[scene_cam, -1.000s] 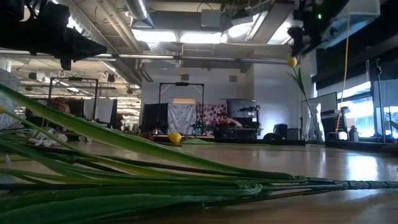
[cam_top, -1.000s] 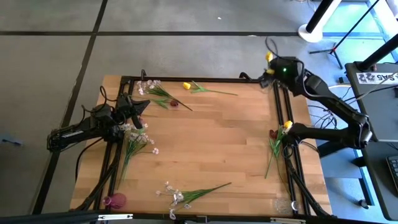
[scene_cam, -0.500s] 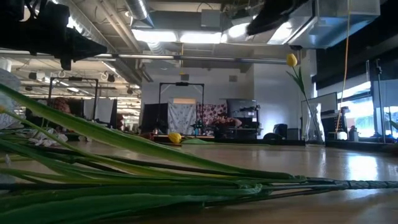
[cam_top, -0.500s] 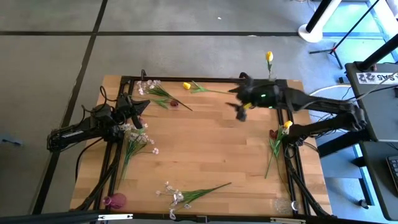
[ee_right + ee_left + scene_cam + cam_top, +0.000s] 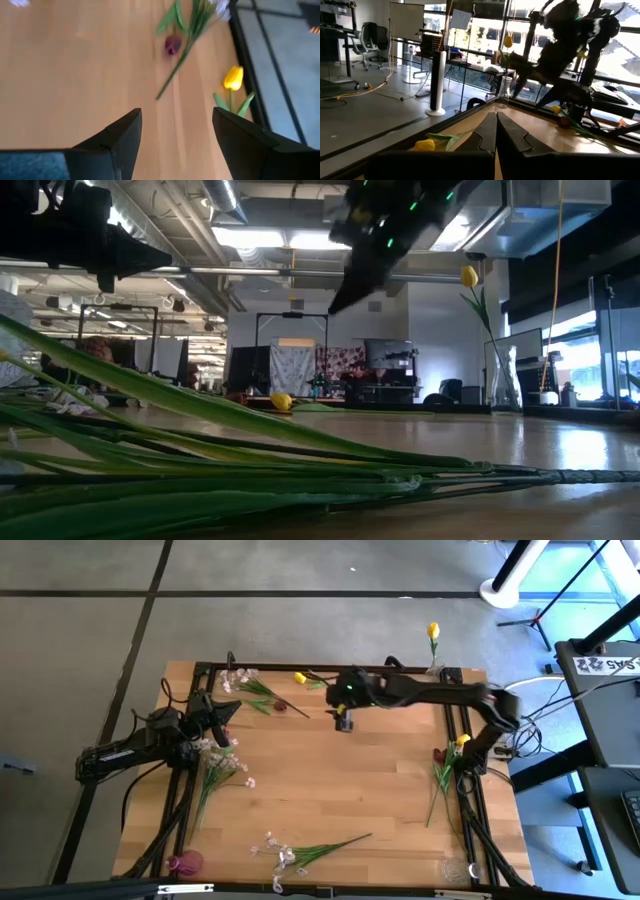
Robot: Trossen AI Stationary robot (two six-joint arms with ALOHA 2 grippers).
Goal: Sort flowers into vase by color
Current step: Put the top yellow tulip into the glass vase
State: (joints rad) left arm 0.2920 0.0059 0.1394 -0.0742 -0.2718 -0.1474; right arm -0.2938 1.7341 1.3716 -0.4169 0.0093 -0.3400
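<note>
The right gripper (image 5: pixel 343 722), jaws apart and empty, is reaching over the counter (image 5: pixel 330 790) toward the yellow tulip (image 5: pixel 300 678) lying near the far edge, probably to collect it. The left gripper (image 5: pixel 222 712), jaws together, is waiting at the left edge.

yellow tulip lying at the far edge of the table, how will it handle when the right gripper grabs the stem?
Probably light: the yellow tulip is a thin stem with a small head. Gripped mid-stem, the head end may droop. It lies flat, leaves out, so rolling seems unlikely. The right gripper is open above it.

- Wooden table (image 5: pixel 330 790) with a black frame (image 5: pixel 452 710) along its edges.
- Grey floor (image 5: pixel 300 620) beyond.
- White stand base (image 5: pixel 510 585).
- Office chair (image 5: pixel 370 37).
</note>
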